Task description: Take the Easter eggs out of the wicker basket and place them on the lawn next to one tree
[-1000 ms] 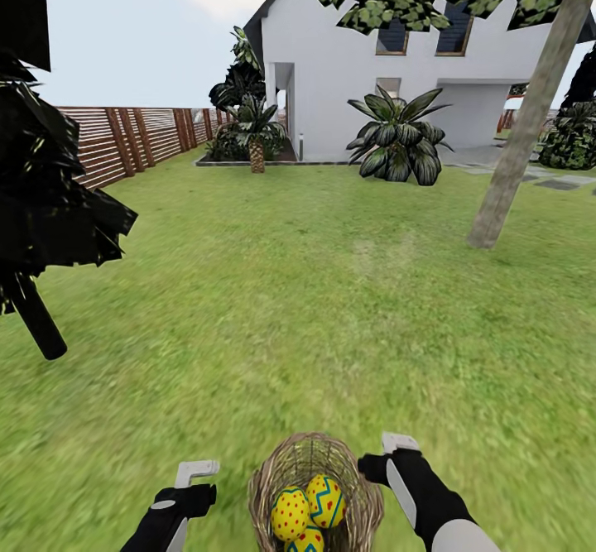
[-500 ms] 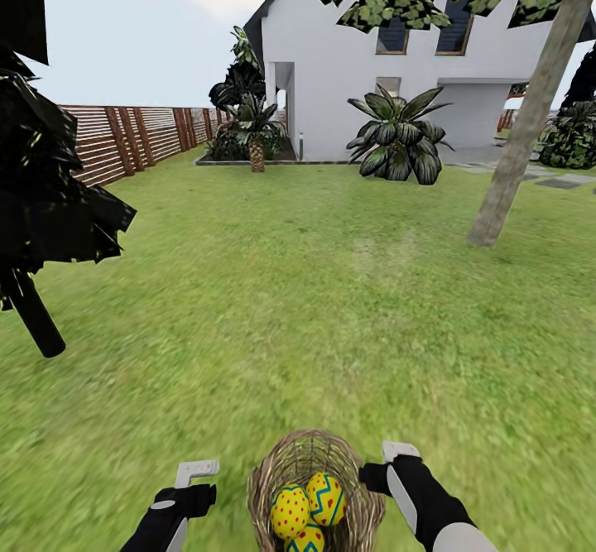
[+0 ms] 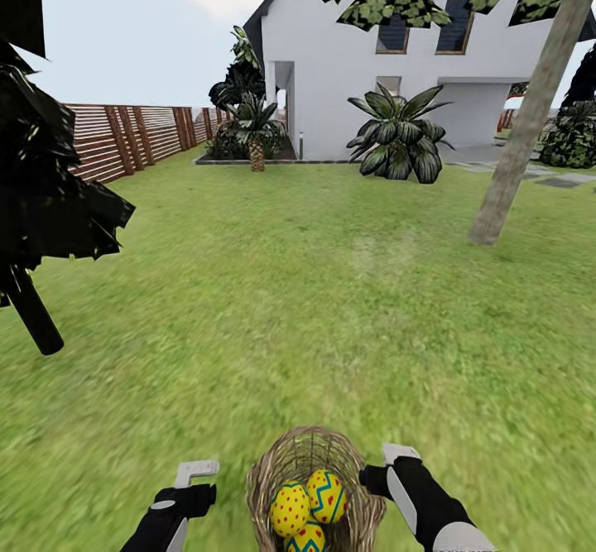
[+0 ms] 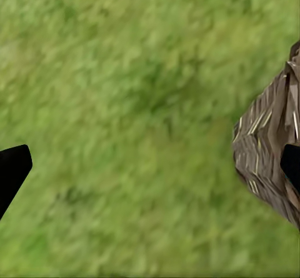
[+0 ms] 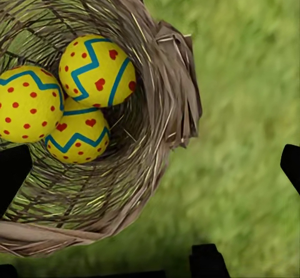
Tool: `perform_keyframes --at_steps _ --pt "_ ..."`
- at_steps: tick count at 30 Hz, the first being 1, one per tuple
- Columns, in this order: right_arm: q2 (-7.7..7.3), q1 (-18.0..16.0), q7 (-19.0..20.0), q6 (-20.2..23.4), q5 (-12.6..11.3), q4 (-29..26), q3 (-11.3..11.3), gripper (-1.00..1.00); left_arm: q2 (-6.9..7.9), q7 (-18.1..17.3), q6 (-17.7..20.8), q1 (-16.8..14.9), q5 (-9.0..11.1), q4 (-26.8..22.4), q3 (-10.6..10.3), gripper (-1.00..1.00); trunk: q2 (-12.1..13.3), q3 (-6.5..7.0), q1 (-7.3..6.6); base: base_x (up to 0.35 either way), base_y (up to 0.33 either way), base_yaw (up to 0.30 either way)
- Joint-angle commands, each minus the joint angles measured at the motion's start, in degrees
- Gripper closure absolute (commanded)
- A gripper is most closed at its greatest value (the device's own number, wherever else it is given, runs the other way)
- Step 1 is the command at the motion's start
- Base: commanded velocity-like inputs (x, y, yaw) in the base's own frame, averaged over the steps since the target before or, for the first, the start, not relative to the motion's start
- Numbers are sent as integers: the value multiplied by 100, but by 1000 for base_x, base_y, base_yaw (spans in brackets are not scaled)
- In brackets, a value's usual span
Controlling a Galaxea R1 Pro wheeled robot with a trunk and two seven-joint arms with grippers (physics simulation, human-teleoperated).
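Observation:
The wicker basket [image 3: 308,463] sits on the lawn [image 3: 314,304] at the bottom middle of the head view, holding three yellow Easter eggs [image 3: 290,509] with red dots and blue zigzags. My left gripper [image 3: 195,471] hovers open just left of it; in the left wrist view that gripper [image 4: 150,168] is over grass with the basket [image 4: 265,153] beside one finger. My right gripper [image 3: 399,454] is open at the basket's right rim. In the right wrist view the right gripper [image 5: 152,172] looks down over the basket wall [image 5: 165,103] and the eggs [image 5: 97,72]. A tree [image 3: 521,130] with a bare grey-brown trunk stands far right.
A black conifer [image 3: 37,196] stands at the left. Beyond the grass are a brown slatted fence [image 3: 124,142], a white house [image 3: 348,55], dark palms [image 3: 399,142] and paving slabs [image 3: 556,181]. Open grass lies between the basket and the tree.
The whole picture has shifted slightly, so the camera has moved a little; the basket and conifer sit marginally higher. The left arm holds the same pose beside the basket; the right arm sits slightly lower in the picture.

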Motion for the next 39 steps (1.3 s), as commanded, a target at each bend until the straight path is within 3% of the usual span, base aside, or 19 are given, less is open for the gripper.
perform_keyframes --at_steps 1,8,13,19,27,39 --pt "8 -48 -18 31 -2 -10 -28 -100 -1 24 30 0 26 -10 -1 -100 -45 -24 22 0 0 0" --pt "15 -418 -281 84 -1 79 -26 -100 -1 25 25 2 24 -10 -4 -100 -325 -150 176 0 0 0" --pt "8 -496 -500 90 -1 125 -23 -100 -1 25 26 1 21 -10 -6 -100 -526 -240 286 0 0 0" --pt "3 -612 -540 95 -1 214 -28 -100 -1 25 27 -1 26 -10 -3 -100 -767 -347 418 0 0 0" --pt "2 -904 -554 52 0 801 -28 -100 0 25 30 2 22 -27 -5 -100 -1087 -491 593 0 0 0" --pt "-20 -1037 -555 43 6 911 -29 -100 -1 25 30 -1 22 -31 -7 -100 -1569 -706 857 0 0 0"
